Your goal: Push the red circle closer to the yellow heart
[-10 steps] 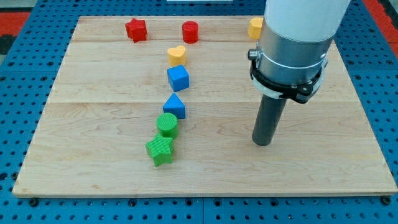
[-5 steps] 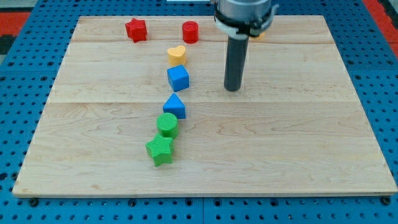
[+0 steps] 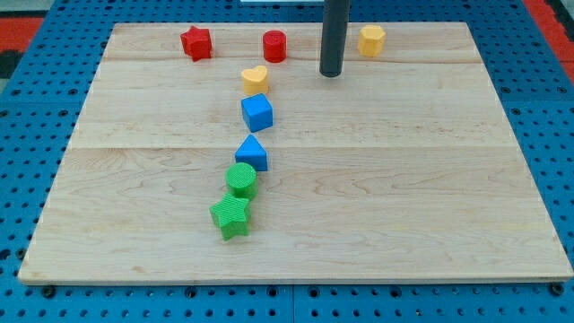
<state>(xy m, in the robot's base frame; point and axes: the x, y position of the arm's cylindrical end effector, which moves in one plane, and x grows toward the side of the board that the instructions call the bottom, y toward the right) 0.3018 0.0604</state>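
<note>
The red circle (image 3: pixel 274 46) stands near the top of the wooden board, just up and to the right of the yellow heart (image 3: pixel 255 80), with a small gap between them. My tip (image 3: pixel 331 74) rests on the board to the right of the red circle and up and to the right of the yellow heart. It touches no block. The dark rod rises out of the view's top.
A red star (image 3: pixel 196 42) sits at the top left and a yellow hexagon (image 3: pixel 371 39) at the top right of my tip. Below the heart run a blue cube (image 3: pixel 256 112), a blue triangle (image 3: pixel 252 152), a green circle (image 3: pixel 240 179) and a green star (image 3: pixel 231 216).
My tip has moved from the board's right middle up and to the left, to beside the red circle. No block has moved.
</note>
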